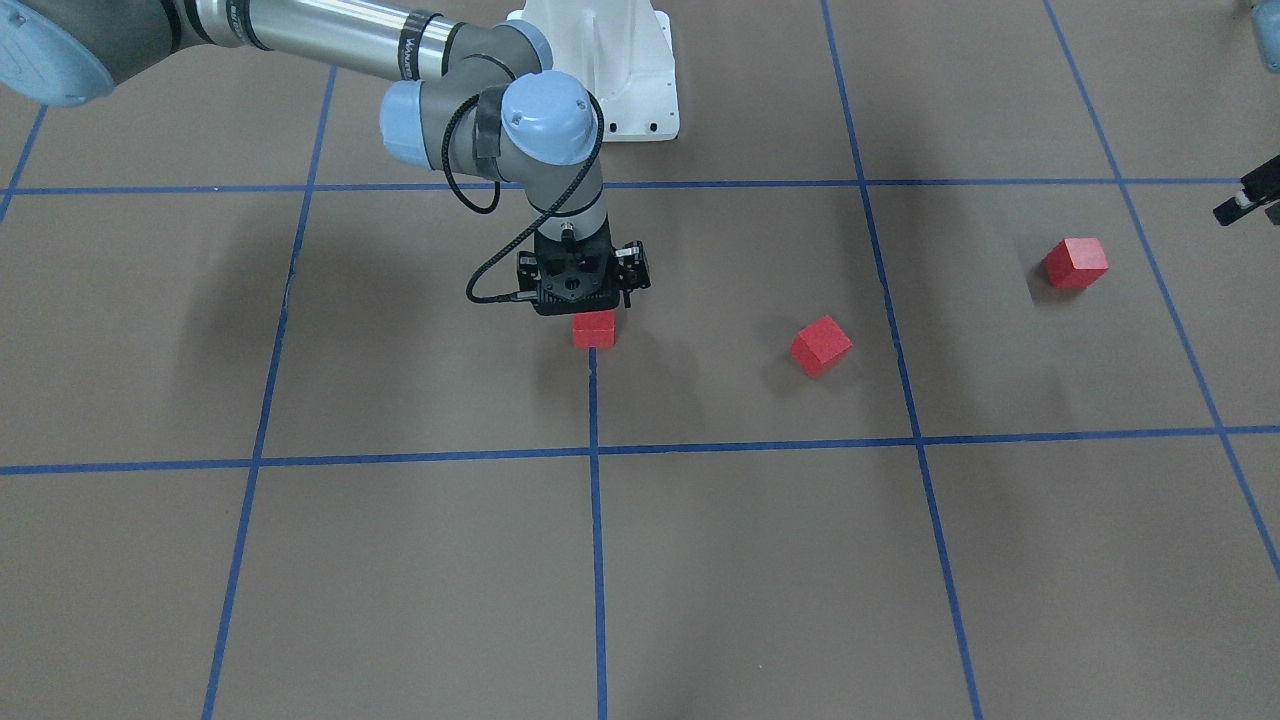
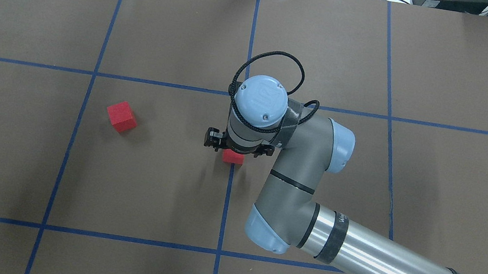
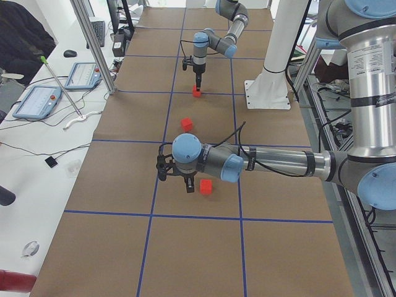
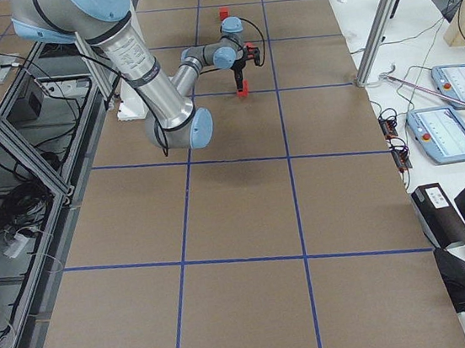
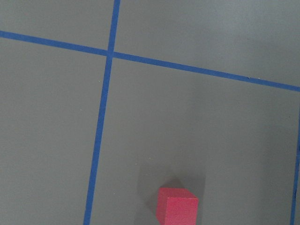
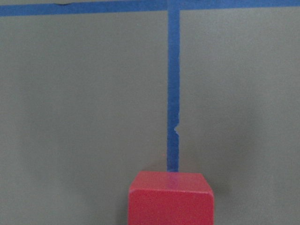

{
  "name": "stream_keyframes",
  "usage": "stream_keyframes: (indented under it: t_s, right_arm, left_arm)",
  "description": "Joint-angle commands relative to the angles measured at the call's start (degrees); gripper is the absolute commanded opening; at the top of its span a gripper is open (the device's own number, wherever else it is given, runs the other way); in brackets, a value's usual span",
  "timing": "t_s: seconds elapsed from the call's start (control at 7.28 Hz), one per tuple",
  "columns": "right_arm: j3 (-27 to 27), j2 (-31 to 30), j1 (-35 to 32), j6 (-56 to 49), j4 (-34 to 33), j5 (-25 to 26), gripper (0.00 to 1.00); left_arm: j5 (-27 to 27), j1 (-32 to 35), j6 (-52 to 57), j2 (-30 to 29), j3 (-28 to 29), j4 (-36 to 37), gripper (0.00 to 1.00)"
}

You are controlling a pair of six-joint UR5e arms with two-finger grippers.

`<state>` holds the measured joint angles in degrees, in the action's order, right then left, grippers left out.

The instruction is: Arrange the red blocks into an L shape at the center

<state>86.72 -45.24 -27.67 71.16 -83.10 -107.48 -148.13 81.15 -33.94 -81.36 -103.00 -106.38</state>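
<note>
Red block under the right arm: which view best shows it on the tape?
Right wrist view: the block is large, centred on the tape line. Exterior views show it small, beneath the arm.

Blue wrist cap (image 2: 262, 98) on right arm: bore a "UR" mark.
Black band (image 2: 340, 225) on forearm: lettering was too small to read.
</note>
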Motion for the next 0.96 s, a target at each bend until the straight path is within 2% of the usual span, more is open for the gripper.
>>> stream_keyframes:
  t_s: [0.0, 0.14, 0.27, 0.55, 0.82]
  right_arm:
    - [8.51, -5.88, -4.82, -0.06, -0.22, -5.08, 1.0]
    - [12.82, -10.7, -8.68, -0.32, -0.13, -9.54, 1.0]
    - [14.69, -14.4, -11.33, -0.32, 0.21, -12.29, 1.0]
    - [15.06, -17.07, -13.28, -0.32, 0.57, -11.79, 1.0]
    - [16.37, -19.44, -14.16, -0.41, 0.57, -11.87, 1.0]
  left_arm:
    - [3.25, -11.75, -23.46, -5.98, -0.36, -8.2, 1.0]
    - [6.76, -16.59, -27.46, -7.83, -1.75, -8.31, 1.0]
    - [9.84, -21.17, -36.98, -10.46, -2.9, -8.4, 1.0]
    - [17.13, -29.44, -47.14, -13.9, -4.05, -8.4, 1.0]
    - [28.19, -38.58, -53.23, -17.07, -3.53, -8.05, 1.0]
